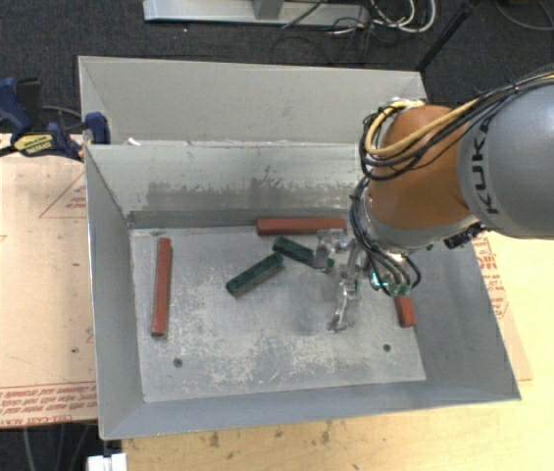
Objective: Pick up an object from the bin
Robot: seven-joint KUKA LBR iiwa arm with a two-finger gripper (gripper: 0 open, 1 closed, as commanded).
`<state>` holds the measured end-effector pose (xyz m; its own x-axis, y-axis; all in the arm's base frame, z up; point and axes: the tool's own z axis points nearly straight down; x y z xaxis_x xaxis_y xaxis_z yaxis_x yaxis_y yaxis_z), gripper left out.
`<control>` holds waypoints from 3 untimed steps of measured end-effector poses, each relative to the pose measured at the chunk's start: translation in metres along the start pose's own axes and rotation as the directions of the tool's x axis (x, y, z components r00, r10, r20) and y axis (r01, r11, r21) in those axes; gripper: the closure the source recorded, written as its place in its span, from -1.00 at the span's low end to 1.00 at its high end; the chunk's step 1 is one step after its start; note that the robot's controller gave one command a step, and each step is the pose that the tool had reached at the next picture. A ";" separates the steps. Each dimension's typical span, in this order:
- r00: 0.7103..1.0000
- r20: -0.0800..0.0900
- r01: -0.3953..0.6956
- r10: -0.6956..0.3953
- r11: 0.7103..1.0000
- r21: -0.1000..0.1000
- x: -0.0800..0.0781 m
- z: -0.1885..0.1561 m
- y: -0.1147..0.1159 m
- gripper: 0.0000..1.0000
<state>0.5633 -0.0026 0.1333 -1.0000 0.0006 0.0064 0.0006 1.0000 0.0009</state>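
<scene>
1. Gripper (339,320): I see it right of the frame's centre, its tip low over bare floor of the bin (257,366). Nothing shows in it, and I cannot tell whether the claw is released or clenched.
2. Nearest pieces: one short red-brown stub (406,310) to the gripper's right, near the right wall, and one dark green block (294,251) up and left of the gripper, tilted. Both are apart from it.
3. Second dark green block (254,275): lower left of the first, lying slantwise near the floor's middle. Green blocks: two.
4. Red-brown bar (301,226): lies flat along the foot of the back wall.
5. Long red-brown bar (162,287): lies near the left wall, running top to bottom in the frame. Red-brown pieces: three. Loose things in all: five.
6. Arm (536,155): grey casing lettered "KUKA", read sideways, with an orange cover (419,180) and looped cables (386,130) at the wrist.
</scene>
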 end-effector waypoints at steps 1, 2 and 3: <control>0.999 0.012 -0.049 0.049 0.999 -0.003 -0.061 0.034 0.040 -1.00; 1.000 0.012 -0.005 0.005 1.000 -0.001 -0.072 0.063 0.054 -1.00; 0.987 0.011 0.158 -0.158 0.987 -0.001 -0.056 0.062 0.111 -1.00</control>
<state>0.6189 0.1088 0.0711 -0.9876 -0.1570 -0.0044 -0.1571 0.9876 0.0025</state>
